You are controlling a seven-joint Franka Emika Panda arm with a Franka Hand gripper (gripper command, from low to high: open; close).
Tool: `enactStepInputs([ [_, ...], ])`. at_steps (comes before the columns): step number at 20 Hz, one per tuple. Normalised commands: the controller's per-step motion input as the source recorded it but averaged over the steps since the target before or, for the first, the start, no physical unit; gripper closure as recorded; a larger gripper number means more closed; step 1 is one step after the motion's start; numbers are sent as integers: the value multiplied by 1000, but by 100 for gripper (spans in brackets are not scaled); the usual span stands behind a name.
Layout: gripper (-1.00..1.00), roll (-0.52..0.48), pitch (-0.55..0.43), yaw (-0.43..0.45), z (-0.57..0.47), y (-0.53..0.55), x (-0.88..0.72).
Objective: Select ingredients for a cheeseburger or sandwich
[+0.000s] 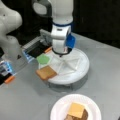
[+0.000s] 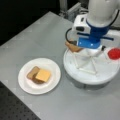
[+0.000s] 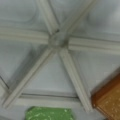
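My gripper (image 1: pixel 61 54) hangs low over the middle of a white round tray (image 1: pixel 79 73) split into wedge compartments. On the tray lie a green leaf (image 1: pixel 43 59) and a tan toast square (image 1: pixel 46 72) in neighbouring wedges; a front view also shows a red disc (image 2: pixel 114 53) on its right side. The wrist view looks straight down on the tray's hub (image 3: pixel 58 41), with the leaf (image 3: pixel 48 114) and toast (image 3: pixel 108 100) at its bottom edge. On a white plate (image 1: pixel 58 108) sits the sandwich stack: toast (image 2: pixel 32 72), brown patty (image 1: pixel 84 115), and yellow cheese (image 1: pixel 76 110) on top.
The arm's white base (image 1: pixel 10 45) stands at a front view's left, with a dark box (image 1: pixel 37 51) behind the tray. An orange piece (image 1: pixel 9 79) lies near the base. Grey tabletop (image 2: pixel 37 32) surrounds tray and plate.
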Motion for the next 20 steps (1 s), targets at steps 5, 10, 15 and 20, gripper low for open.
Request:
enactStepInputs([
  [5, -100, 109, 225, -542, 119, -517, 13],
  [10, -100, 201, 217, -386, 161, -590, -64],
  [15, -100, 397, 107, -275, 39, -422, -45],
  [20, -100, 518, -44, -174, -130, -151, -17],
])
